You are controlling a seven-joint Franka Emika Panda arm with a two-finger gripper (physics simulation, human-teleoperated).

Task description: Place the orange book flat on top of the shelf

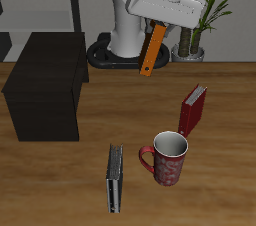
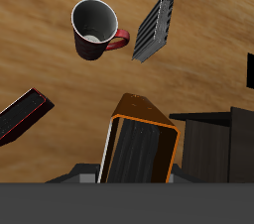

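The orange book hangs tilted in the air, held by my gripper well above the table's back part. In the wrist view the orange book fills the space between my fingers, its dark pages framed in orange. The shelf, a large matte black box with a flat top, stands on the table off to one side of the held book. Its dark edge shows in the wrist view. The book is apart from the shelf and higher than its top.
A dark red book stands upright on the table. A red mug stands nearer the front edge, with a dark grey book beside it. A potted plant and a grey shelving unit stand at the back.
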